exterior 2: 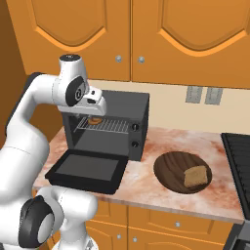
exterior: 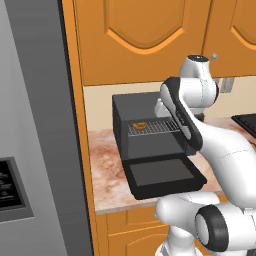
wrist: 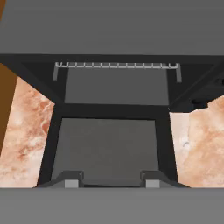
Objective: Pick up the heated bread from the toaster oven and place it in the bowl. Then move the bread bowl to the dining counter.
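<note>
The black toaster oven stands on the marbled worktop with its door dropped flat. The heated bread, a small golden-brown bun, lies on the left of the wire rack; it is out of sight in the hand view. My gripper hangs in front of the oven mouth above the door, open, with nothing between its fingers. The dark wooden bowl sits right of the oven. The dining counter is out of view.
A flat tan square slice lies in the bowl. A black stove borders the worktop at the right and a grey fridge stands at the left. Orange wall cupboards hang above the oven.
</note>
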Motion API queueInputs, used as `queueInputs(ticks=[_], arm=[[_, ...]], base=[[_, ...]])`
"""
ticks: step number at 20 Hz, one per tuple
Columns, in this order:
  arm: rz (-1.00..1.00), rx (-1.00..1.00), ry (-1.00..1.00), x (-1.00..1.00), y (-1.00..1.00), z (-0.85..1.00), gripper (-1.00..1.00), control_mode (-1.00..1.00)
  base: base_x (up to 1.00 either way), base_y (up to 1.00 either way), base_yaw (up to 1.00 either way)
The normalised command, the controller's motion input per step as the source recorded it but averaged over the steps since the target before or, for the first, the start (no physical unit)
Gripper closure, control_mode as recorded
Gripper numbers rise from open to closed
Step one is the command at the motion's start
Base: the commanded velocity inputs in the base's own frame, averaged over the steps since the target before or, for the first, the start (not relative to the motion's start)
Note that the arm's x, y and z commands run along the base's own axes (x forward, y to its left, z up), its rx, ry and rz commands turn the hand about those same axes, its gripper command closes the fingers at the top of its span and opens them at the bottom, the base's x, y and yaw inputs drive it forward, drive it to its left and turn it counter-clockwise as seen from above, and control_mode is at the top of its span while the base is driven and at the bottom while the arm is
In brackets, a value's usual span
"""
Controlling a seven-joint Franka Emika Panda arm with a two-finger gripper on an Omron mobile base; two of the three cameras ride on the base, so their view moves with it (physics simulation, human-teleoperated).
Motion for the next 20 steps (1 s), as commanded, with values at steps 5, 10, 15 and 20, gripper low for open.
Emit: queueInputs(ticks=[5, 10, 15, 20], arm=[[0.00, 0.00, -0.02, -0.19, -0.09, 0.00, -1.00, -1.00], [0.05, 0.00, -0.34, -0.32, -0.03, -0.45, -1.00, -1.00], [0.12, 0.02, -0.53, -0.13, -0.01, -0.62, -1.00, -1.00], [0.11, 0.04, -0.39, 0.00, 0.00, -0.50, -1.00, -1.00]], base=[[0.00, 0.00, 0.00], [0.00, 0.00, 0.00], [0.00, 0.00, 0.00], [0.00, 0.00, 0.00]])
